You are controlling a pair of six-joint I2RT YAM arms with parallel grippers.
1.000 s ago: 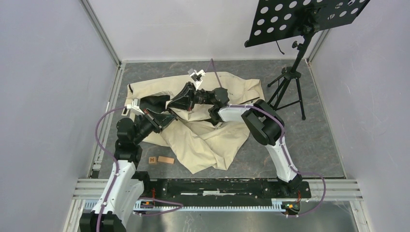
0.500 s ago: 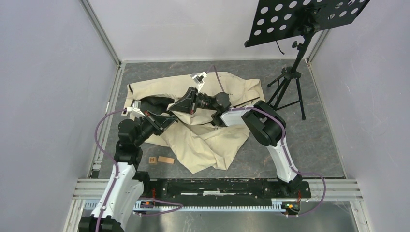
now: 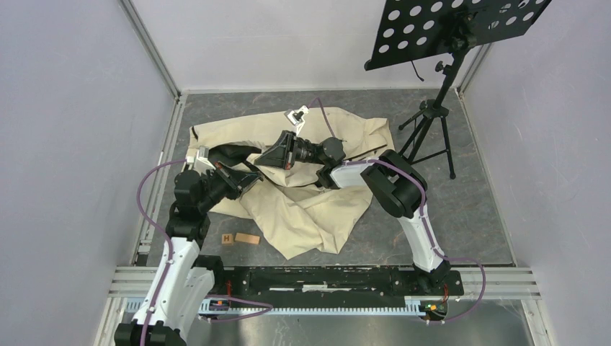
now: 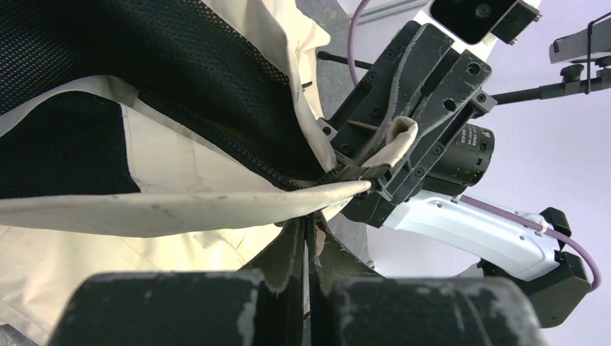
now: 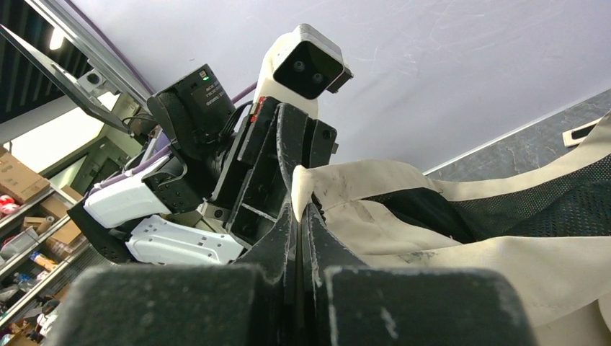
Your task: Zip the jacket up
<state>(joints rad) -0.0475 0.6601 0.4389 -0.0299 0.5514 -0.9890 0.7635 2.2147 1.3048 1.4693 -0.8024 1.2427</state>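
The jacket (image 3: 310, 205) lies crumpled on the surface (image 3: 468, 209). The left tool (image 3: 253, 175) and right tool (image 3: 268, 160) each pinch its fabric beside the zipper (image 4: 277, 173). Hold the edge taut and pull along the teeth, not sideways.

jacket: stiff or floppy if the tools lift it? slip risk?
Likely floppy: the jacket lies crumpled in loose folds on the table. Probably light for its size, since the fabric looks thin. Slipping seems possible: the left tool and right tool each pinch only a narrow edge.
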